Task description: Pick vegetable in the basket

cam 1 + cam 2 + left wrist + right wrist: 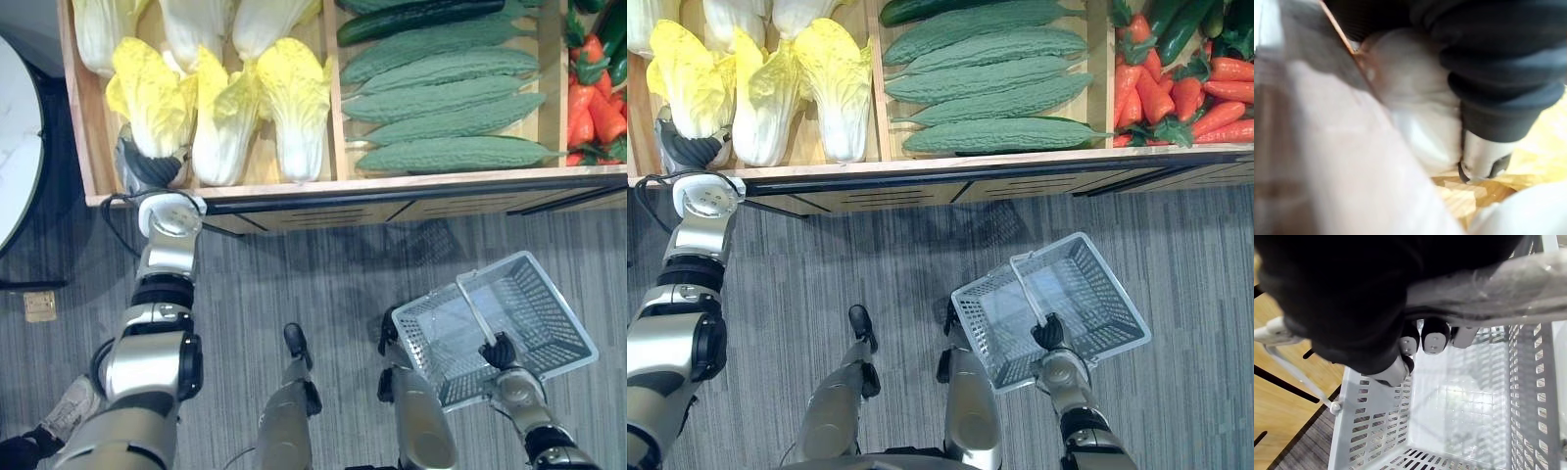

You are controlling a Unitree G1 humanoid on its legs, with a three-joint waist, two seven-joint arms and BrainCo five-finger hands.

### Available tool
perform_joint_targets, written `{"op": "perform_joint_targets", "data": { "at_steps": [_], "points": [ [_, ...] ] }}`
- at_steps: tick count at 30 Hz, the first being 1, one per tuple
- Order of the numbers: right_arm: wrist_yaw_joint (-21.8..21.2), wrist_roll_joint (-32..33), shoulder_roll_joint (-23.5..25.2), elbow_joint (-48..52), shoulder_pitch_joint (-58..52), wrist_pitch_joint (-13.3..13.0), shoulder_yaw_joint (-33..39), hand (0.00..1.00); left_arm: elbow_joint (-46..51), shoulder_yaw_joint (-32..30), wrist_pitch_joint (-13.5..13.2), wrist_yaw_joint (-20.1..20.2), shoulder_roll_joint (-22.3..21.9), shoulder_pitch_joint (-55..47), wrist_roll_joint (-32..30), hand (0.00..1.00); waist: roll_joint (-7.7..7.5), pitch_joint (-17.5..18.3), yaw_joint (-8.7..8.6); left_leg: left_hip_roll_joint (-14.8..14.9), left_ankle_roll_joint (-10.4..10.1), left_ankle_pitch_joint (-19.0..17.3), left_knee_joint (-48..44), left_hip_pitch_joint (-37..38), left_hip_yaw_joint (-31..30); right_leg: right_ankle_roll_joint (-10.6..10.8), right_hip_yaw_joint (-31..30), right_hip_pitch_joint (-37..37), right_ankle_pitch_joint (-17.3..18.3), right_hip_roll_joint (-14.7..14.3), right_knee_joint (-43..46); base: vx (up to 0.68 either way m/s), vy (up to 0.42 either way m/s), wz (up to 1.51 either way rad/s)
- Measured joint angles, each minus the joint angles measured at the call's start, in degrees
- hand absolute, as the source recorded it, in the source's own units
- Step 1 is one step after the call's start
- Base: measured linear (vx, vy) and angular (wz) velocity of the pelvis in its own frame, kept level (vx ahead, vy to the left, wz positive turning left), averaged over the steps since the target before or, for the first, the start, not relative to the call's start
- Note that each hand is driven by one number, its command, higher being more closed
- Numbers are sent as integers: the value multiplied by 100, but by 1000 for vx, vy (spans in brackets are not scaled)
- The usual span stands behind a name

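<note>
The left hand (142,168) is in the near left corner of the wooden stand (392,184), at the white base of the leftmost cabbage (152,93). This cabbage lies with its yellow leaves to the far side and its base toward the robot. It touches a second cabbage (223,122) on its right. The dark cover hides the fingers in the eye views, and the left wrist view gives just one silver part against the pale base. So I cannot tell if this hand is spread or closed on the cabbage.

The right hand (1050,333) is low on the right, over the floor and well apart from the stand. Its fingers (1434,340) are curled round the handle (1488,281) of the white basket (563,328), which hangs tilted and has nothing inside.

I judge that the step in hand is the grasp of the cabbage, and no vegetable is in the basket yet. To do it well, the hand should go round the thick base, thumb on one side and fingers on the other. The loose leaves can tear or slip. The stand's wall is just beside the hand, so there is little room. The lift should go straight up first, above the near edge, and only then to the right. The second cabbage may roll when its neighbour leaves. The basket should be held more level, with its opening up, and brought nearer to the stand.
</note>
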State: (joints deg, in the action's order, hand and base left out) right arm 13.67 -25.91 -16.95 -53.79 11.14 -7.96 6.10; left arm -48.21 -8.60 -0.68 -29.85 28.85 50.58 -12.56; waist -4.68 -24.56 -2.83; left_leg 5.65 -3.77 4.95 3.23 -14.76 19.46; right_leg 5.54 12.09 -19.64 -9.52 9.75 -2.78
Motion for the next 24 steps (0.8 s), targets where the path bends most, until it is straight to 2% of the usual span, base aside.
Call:
{"op": "perform_joint_targets", "data": {
  "at_steps": [3,5,8,13,16,20,24],
  "points": [
    [-5,0,1,-16,0,17,6,100,30,110,3,98,-12,-27,16,100,-25,-17,-1,-14,1,1,-2,77,5,0,-4,58,0,20,29,42,20,1],
    [-12,0,4,-25,-10,26,12,100,288,121,10,138,-185,-197,101,100,-28,-23,-2,-16,1,0,-2,158,-4,0,-10,124,0,30,73,42,25,3],
    [-11,-3,23,-121,-16,40,35,100,1371,25,-54,-11,-890,-641,357,100,-28,-23,-11,-36,2,-2,-2,246,-143,2,4,278,2,56,82,36,32,15],
    [-6,-10,65,-120,-73,140,102,100,2698,44,-141,-404,-1803,-1405,686,100,-11,-14,-15,-65,6,1,47,464,-269,49,94,538,59,82,83,23,18,10],
    [3,-15,147,-122,-179,160,262,100,3295,128,-182,-608,-2152,-1791,681,100,-7,-7,-2,-67,1,13,78,578,-351,61,179,695,99,84,88,17,18,17],
    [35,-21,254,-121,-403,197,299,100,4022,223,-197,-838,-2451,-2081,462,100,21,128,8,-84,-10,27,169,759,-446,86,296,903,142,100,93,22,23,12],
    [36,-61,387,-198,-705,201,299,100,4580,274,-203,-1044,-2619,-2326,214,100,24,639,6,-89,-2,32,199,845,-428,99,294,969,154,100,68,58,23,-2]
  ]
}}
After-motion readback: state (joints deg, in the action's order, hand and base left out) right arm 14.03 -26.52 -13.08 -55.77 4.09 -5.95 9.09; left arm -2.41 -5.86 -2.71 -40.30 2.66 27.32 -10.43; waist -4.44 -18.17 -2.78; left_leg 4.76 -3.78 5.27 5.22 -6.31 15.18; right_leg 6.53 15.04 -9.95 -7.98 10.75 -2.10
